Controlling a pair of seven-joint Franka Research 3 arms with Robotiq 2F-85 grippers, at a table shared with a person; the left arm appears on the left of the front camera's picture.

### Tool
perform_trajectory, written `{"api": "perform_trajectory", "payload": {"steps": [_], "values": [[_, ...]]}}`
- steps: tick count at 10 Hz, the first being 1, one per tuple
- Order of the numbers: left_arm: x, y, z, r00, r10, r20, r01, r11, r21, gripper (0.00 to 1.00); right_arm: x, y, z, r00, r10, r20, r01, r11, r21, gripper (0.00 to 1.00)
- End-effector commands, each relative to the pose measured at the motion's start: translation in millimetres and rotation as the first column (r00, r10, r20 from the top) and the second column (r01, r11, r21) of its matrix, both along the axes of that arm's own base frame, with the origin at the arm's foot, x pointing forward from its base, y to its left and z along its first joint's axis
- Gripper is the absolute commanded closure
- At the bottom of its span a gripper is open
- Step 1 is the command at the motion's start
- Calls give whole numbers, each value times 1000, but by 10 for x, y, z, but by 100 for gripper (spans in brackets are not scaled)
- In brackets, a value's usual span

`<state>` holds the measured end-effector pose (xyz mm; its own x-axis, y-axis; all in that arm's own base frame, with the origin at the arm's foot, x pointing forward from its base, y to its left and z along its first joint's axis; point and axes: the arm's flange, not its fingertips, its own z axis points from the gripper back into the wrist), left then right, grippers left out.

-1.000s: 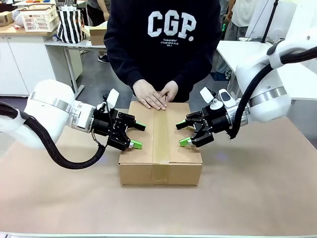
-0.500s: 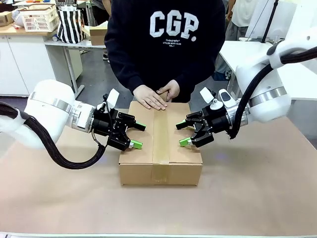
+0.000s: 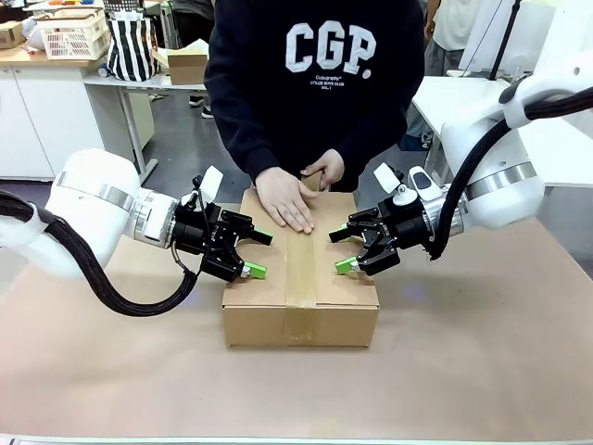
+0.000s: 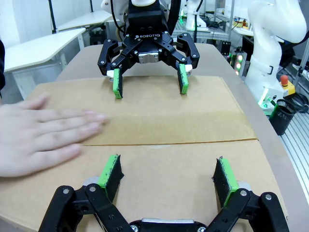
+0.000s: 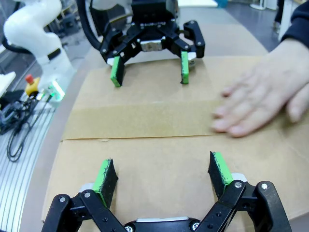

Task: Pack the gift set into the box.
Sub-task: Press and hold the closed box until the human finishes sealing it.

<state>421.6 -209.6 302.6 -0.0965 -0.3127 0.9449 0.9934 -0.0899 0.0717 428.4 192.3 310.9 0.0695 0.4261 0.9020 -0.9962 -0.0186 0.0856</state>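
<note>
On the left of the front view, the left gripper (image 3: 258, 253) sits at the left edge of the box (image 3: 300, 311). Its fingers are spread apart and hold nothing. It has not moved in the last second.

At the middle of the frame, the box stands on the brown table (image 3: 482, 371). Its flaps are folded shut and a strip of tape (image 3: 300, 269) runs down the seam. The gift set cannot be seen; I think it is inside the box.

Just above the box, the person's hand (image 3: 287, 199) has changed. A second ago both hands lay together at the far edge of the lid. Now one hand has slid down along the tape, flat on the lid, and the other hand (image 3: 324, 170) has lifted a little behind it. I think the person is rubbing the tape down, so the packing looks almost done.

On the right of the frame, the right gripper (image 3: 341, 250) sits at the right edge of the box. Its fingers are spread apart too, with nothing in them. It has stayed where it was.

The person's dark top says "CGP." in big white letters; the small lines under it are too tiny to read. In the left wrist view, the far gripper says "ROBOTIQ".
</note>
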Motion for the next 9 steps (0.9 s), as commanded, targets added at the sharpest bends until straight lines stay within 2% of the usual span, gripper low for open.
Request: {"api": "perform_trajectory", "payload": {"steps": [1,9], "values": [[-7,2,-19,1000,1,-4,-1,1000,2,0,-5,-9,-22,1000,-6,-4,6,1000,-1,0],[-7,2,-19,1000,1,-4,-1,1000,2,0,-5,-9,-22,1000,-6,-4,6,1000,-1,0]]}}
